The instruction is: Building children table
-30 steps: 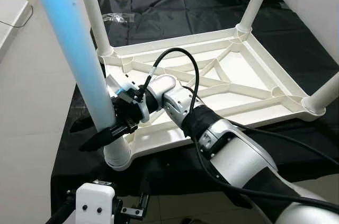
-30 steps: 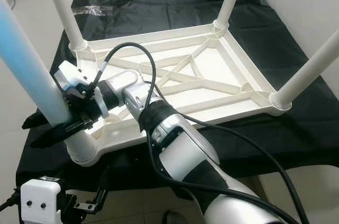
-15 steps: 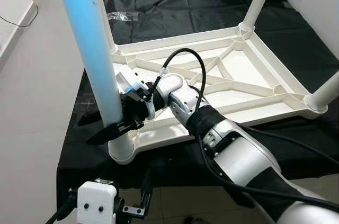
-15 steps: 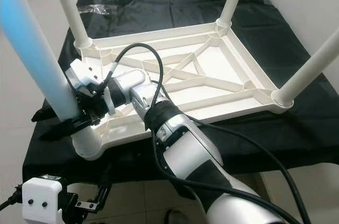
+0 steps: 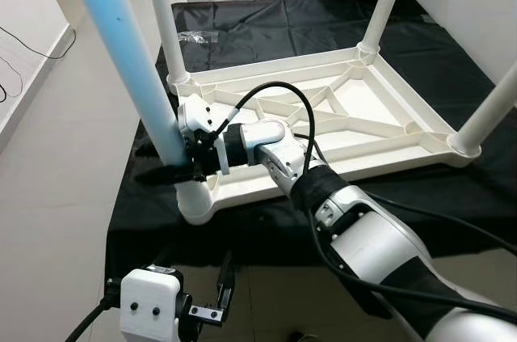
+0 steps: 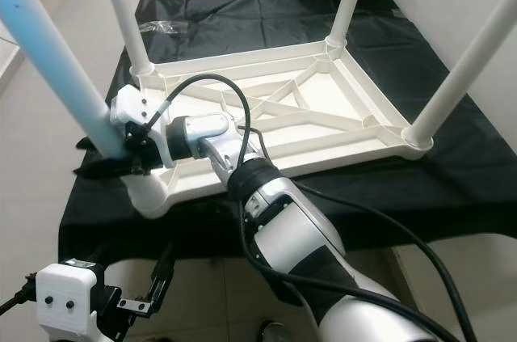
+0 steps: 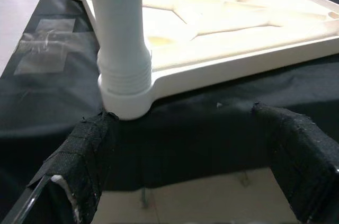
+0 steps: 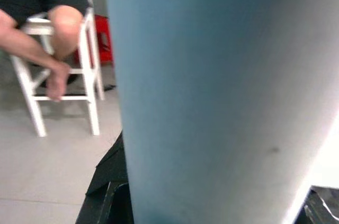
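A white children's table (image 5: pixel 355 116) lies upside down on a black cloth. Three white legs (image 5: pixel 384 2) stand in its corners. A light-blue leg (image 5: pixel 121 51) rises at a tilt from the near-left corner socket (image 5: pixel 194 200). My right gripper (image 5: pixel 166 172) is shut on this leg just above the socket, one black finger on each side. The leg's blue surface (image 8: pixel 212 102) sits close up in the right wrist view. My left gripper (image 7: pixel 183 115) hangs low in front of the table edge, open, its taped fingers (image 7: pixel 87 150) wide apart below the socket (image 7: pixel 124 91).
The black cloth (image 5: pixel 266 27) covers a low surface, with a clear plastic bag (image 5: pixel 194 35) on it at the back left. Light floor (image 5: pixel 56 196) lies to the left. A person (image 8: pixel 53 28) sits on a white stool to the side of the table.
The whole picture has shifted, so the camera moved. My right gripper keeps its hold on the blue leg at the corner socket, with its fingers lying more level now.
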Controlling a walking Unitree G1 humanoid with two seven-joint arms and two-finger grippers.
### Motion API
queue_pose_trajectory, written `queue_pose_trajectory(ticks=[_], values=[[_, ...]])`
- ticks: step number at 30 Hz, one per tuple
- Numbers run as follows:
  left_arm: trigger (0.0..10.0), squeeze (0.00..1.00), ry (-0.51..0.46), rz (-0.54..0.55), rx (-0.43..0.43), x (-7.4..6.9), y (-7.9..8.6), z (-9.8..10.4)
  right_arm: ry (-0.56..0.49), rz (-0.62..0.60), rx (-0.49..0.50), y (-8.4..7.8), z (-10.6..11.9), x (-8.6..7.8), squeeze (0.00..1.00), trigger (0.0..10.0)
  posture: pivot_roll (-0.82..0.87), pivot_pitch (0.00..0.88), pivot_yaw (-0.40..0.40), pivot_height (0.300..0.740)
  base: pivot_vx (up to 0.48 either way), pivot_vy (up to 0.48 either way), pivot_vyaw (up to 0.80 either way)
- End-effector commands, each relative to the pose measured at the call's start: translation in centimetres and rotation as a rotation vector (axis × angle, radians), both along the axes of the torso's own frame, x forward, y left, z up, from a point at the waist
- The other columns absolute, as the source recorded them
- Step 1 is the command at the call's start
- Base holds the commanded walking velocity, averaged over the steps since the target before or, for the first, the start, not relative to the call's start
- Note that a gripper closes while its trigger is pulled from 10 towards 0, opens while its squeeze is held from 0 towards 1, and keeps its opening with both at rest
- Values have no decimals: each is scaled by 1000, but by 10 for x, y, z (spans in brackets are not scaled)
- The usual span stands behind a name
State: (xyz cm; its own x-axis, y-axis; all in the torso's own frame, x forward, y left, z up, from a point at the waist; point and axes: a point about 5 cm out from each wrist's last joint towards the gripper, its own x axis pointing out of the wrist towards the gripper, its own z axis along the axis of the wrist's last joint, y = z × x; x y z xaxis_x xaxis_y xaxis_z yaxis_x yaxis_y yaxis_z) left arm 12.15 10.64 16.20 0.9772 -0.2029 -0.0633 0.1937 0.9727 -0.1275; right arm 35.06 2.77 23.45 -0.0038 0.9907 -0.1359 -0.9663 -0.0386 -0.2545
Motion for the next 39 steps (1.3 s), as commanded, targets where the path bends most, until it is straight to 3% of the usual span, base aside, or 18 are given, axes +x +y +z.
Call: queue_pose_trajectory(ticks=[1,3,6,9,14,25,37,39], values=[[10000,0,31,-14,-19,-1,-4,-4,139,-141,-169,-20,-51,5,0,10000,175,244,-52,740,0,0,0],[10000,0,31,-10,-13,0,-3,-5,153,-328,-124,-24,-53,14,0,10000,175,240,-51,740,0,0,0],[10000,0,30,-8,-12,1,-2,-6,152,-393,-105,-25,-54,17,0,10000,173,238,-53,740,0,0,0],[10000,0,26,-1,-5,2,0,-6,169,-611,-93,-31,-59,26,0,10000,167,236,-53,740,0,0,0],[10000,0,25,0,-3,2,0,-6,179,-713,-61,-32,-58,30,0,10000,170,235,-54,740,0,0,0],[10000,0,15,1,0,4,1,-4,155,-1114,51,-40,-51,43,0,10000,174,238,-55,740,0,0,0],[10000,0,8,-1,0,6,1,-3,116,-1302,133,-41,-52,42,0,10000,176,243,-52,740,0,0,0],[10000,0,7,0,2,6,1,-3,125,-1387,125,-43,-57,41,0,10000,174,245,-52,740,0,0,0]])
